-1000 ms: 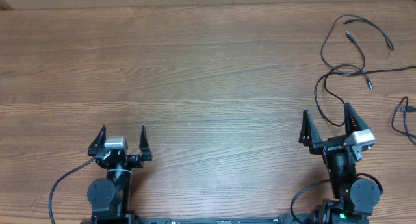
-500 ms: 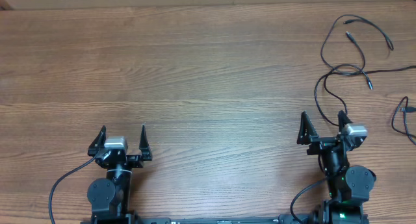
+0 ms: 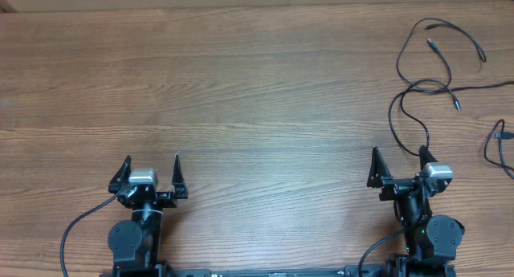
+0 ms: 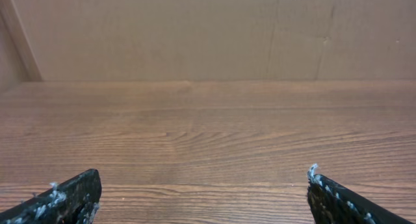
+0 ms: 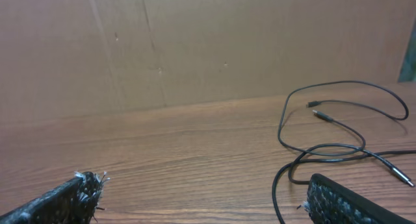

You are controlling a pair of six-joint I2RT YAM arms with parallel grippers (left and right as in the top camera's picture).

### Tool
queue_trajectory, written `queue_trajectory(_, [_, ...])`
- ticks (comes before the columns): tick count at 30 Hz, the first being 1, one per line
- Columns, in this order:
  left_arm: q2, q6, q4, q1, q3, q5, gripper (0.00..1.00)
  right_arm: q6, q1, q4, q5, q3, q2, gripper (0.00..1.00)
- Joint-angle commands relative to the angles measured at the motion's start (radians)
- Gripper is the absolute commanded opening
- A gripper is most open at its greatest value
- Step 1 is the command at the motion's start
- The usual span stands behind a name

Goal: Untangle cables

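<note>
Pulling back toward its base, the right claw [image 3: 398, 152] is now sitting straighter and lower on the table [image 3: 241, 84] than a second ago, when it was tilted and reaching a little further toward the cords. The left claw [image 3: 152, 159] is staying exactly where it was.

Both claws are standing wide apart with nothing between their fingers. From the left wrist camera, the left claw [image 4: 201, 178] is showing only its two black fingertips at the bottom corners, hovering over bare wood grain, with a plain brown wall [image 4: 195, 36] behind.

The cables [image 3: 430, 76] are lying at the far right side of the table, ahead of the right claw, as a loose tangle of thin black loops crossing one another, with small plugs pointing out at several ends. The nearest loop is curving down to just beside the right claw's outer finger; whether it is touching, I cannot tell. A separate cord [image 3: 496, 144] is curling in from the right edge, apart from the main tangle.

Through the right wrist camera, the right claw [image 5: 201, 182] is framing the table, and the cables [image 5: 325, 146] are spreading across the right half of that view, looping over each other.
</note>
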Motion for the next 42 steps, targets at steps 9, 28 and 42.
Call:
queue_trajectory(9, [-0.011, 0.019, -0.003, 0.005, -0.004, -0.011, 1.00, -0.100, 0.023, 0.004, -0.002, -0.011, -0.011, 1.00])
queue_trajectory(28, [-0.011, 0.019, -0.003, 0.005, -0.004, -0.011, 1.00, -0.118, 0.030, 0.001, 0.000, -0.011, -0.012, 1.00])
queue_trajectory(42, [-0.011, 0.019, -0.003, 0.005, -0.004, -0.011, 1.00, -0.117, 0.030, 0.002, 0.007, -0.011, -0.012, 1.00])
